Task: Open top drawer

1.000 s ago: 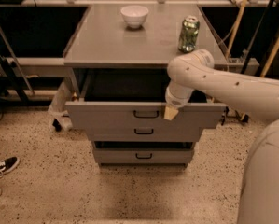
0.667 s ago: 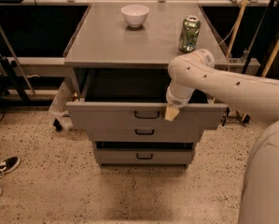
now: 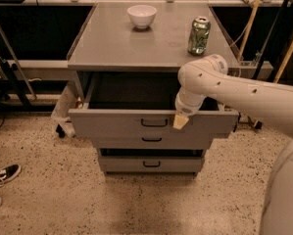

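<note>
Standing open, the top drawer (image 3: pixel 111 125) has the gripper (image 3: pixel 181 121) at its front.

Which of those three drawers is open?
The top drawer, the widest: pulled out, its tray showing. The gripper sits at its front rim; the two lower drawers sit back.

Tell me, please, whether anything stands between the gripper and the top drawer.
Nothing visible does: the gripper sits at the front edge of the open top drawer, just right of its black handle.
</note>
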Robot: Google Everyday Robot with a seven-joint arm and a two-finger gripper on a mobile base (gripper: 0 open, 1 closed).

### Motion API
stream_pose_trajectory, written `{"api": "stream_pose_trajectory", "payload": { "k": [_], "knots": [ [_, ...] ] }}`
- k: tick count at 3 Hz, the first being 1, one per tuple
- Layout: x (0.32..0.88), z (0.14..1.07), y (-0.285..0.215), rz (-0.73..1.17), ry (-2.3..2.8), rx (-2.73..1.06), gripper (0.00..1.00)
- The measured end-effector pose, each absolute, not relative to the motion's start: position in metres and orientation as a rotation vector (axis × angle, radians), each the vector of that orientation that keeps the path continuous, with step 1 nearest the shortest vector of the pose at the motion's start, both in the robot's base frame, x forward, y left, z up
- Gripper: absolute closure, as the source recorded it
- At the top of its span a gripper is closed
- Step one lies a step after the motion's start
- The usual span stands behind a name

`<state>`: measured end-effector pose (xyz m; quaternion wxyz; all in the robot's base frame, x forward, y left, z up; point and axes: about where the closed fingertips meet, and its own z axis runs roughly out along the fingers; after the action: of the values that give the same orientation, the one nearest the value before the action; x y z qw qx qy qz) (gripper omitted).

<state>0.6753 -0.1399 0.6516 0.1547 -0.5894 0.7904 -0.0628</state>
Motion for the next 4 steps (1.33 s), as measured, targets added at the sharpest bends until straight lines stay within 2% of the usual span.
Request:
{"api": "stream_pose_trajectory", "payload": {
  "k": [4],
  "knots": [
    [0.6591,0.6516,-0.14,-0.176,2.258,-1.659,1.0]
  ]
}}
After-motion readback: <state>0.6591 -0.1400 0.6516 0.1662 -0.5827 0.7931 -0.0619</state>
